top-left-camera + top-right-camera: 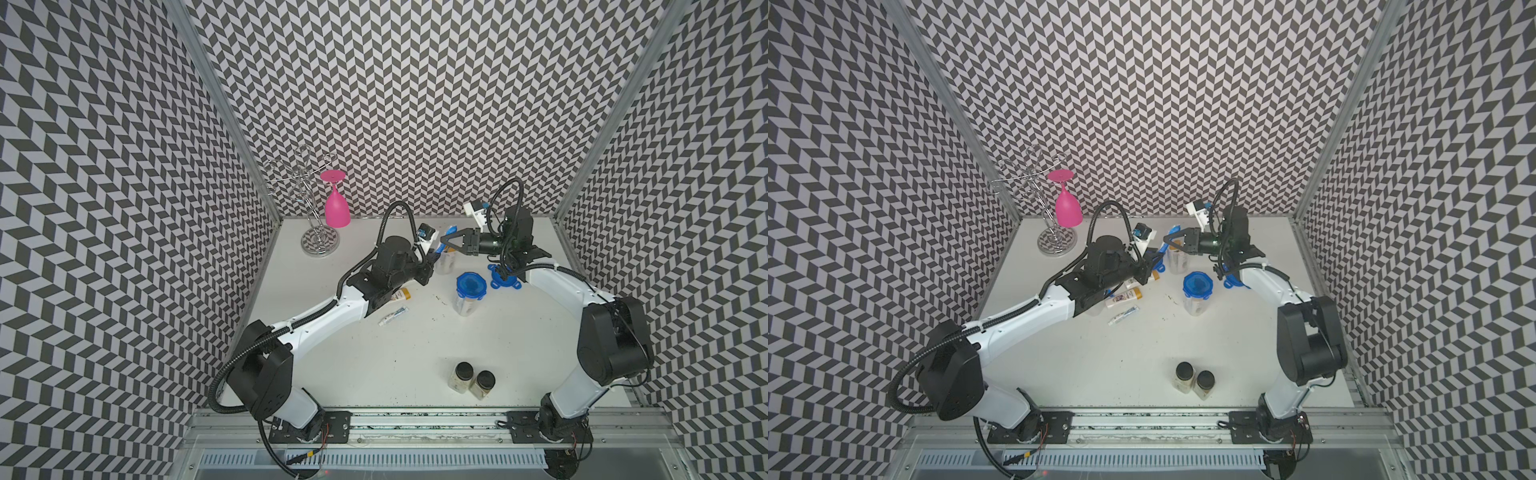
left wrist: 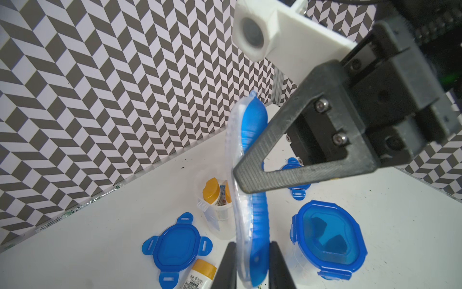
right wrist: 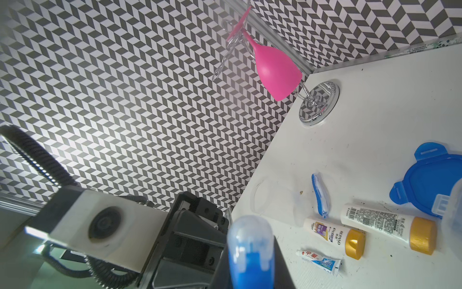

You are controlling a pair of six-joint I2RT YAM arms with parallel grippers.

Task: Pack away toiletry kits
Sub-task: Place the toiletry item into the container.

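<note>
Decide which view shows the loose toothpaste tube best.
Right wrist: the toothpaste tube lies close, its print clear. Both top views show it small; the left wrist view misses it.

Toothbrush [image 2: 252, 120]: was blue plastic, sealed in a clear, glossy plastic shell.
Lid [image 2: 175, 246]: was translucent blue plastic, smooth.
Tub [image 2: 222, 222]: was clear, faintly cloudy plastic.
Bottles [image 3: 375, 222]: were glossy white plastic with satin gold caps.
Wine glass [image 3: 275, 72]: looked smooth, matt pink.
Rack [image 3: 320, 100]: was mirror-bright chromed metal.
Table [image 3: 375, 125]: was matt white, speckled and scuffed.
</note>
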